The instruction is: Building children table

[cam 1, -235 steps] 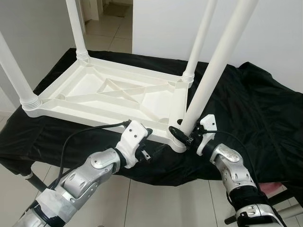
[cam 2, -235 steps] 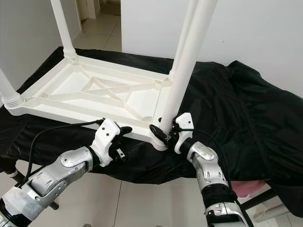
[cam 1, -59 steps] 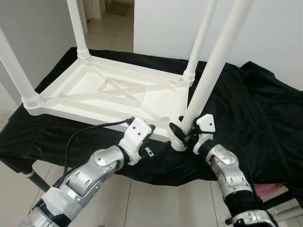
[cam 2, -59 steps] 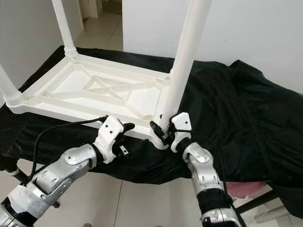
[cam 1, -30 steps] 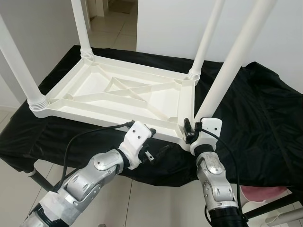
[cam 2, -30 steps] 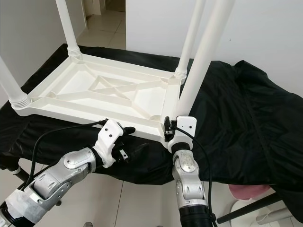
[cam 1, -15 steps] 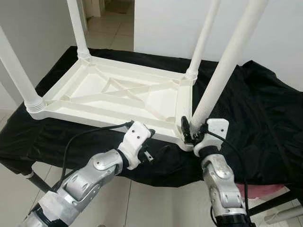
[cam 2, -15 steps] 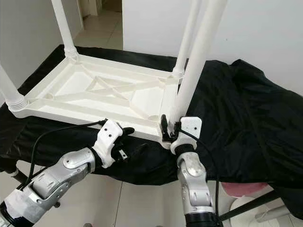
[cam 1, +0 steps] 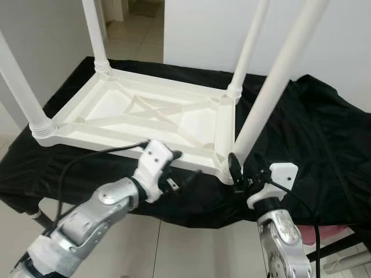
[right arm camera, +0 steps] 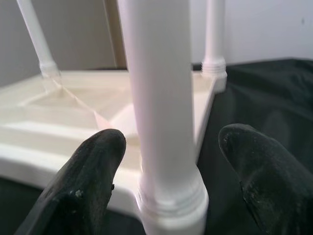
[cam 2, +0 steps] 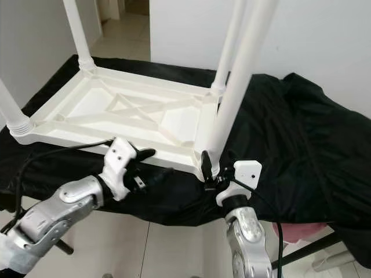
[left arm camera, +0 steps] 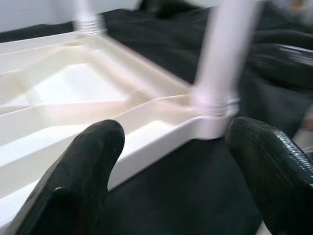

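A white plastic children's table (cam 1: 145, 113) lies upside down on a black cloth, with its legs pointing up. My right gripper (cam 1: 235, 171) is open at the base of the near right leg (cam 1: 266, 87). In the right wrist view its black fingers (right arm camera: 93, 166) stand on either side of that leg (right arm camera: 159, 98) with a gap to each. My left gripper (cam 1: 184, 167) is open at the table's front rim (left arm camera: 161, 127), left of that corner. Its fingers (left arm camera: 83, 171) hold nothing.
The black cloth (cam 1: 313, 133) covers a low stand and hangs over the front edge. Three other white legs rise at the far corners and the near left (cam 1: 20, 87). A white wall stands behind, with tiled floor below and a pink object (cam 1: 333, 231) at the lower right.
My right wrist has swung right and higher, with its fingers still about the leg's base. My left gripper has shifted left along the front rim.
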`<state>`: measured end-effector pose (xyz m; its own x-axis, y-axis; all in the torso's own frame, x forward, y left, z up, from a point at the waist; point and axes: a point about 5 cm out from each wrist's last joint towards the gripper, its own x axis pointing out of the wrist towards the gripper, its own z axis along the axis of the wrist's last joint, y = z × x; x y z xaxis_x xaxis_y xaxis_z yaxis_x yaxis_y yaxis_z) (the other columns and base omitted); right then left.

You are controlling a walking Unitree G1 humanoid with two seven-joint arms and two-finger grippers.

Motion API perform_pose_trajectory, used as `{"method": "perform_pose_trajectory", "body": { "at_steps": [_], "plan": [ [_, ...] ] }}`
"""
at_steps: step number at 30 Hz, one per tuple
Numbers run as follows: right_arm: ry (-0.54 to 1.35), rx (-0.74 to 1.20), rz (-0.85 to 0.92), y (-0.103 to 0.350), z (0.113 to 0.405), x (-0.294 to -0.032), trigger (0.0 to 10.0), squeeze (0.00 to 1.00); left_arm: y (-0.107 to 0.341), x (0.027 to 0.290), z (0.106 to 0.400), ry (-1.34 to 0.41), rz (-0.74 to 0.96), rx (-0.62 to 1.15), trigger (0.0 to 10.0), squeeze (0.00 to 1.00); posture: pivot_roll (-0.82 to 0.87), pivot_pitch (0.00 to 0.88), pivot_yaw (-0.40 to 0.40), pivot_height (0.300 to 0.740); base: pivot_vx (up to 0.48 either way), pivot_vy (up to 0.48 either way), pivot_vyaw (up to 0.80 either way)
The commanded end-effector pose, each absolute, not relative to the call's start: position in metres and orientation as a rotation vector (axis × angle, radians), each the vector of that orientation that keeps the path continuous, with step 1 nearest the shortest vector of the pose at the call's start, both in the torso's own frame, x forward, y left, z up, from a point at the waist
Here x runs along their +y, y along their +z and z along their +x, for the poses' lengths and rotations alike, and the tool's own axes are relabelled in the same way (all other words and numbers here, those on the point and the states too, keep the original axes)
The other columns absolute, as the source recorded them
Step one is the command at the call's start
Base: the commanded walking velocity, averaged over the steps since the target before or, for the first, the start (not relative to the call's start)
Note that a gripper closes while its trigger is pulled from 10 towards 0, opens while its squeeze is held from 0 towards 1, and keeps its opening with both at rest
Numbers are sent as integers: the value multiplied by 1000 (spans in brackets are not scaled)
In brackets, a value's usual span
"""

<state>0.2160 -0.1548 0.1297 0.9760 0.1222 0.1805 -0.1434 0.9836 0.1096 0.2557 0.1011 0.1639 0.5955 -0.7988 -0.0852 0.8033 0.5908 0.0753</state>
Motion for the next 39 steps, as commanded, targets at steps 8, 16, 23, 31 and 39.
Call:
{"method": "perform_pose_trajectory", "body": {
  "at_steps": [8,16,23,31,39],
  "plan": [
    [203,-127,99,125,199,-163,10000,0,168,131,273,-1052,190,69,10000,0,-37,43,-49,740,0,0,0],
    [380,-95,168,125,203,-141,10000,0,170,147,294,-1001,244,81,10000,0,-20,54,-38,740,0,0,0],
    [471,-107,234,129,216,-124,10000,0,171,155,307,-982,293,77,10000,0,-1,50,-39,740,0,0,0],
    [495,-137,297,133,235,-106,10000,0,172,159,318,-975,338,67,10000,0,9,35,-41,740,0,0,0],
    [335,-189,488,138,253,-101,10000,0,175,157,325,-980,343,51,10000,0,16,22,-33,740,0,0,0]
  ]
}}
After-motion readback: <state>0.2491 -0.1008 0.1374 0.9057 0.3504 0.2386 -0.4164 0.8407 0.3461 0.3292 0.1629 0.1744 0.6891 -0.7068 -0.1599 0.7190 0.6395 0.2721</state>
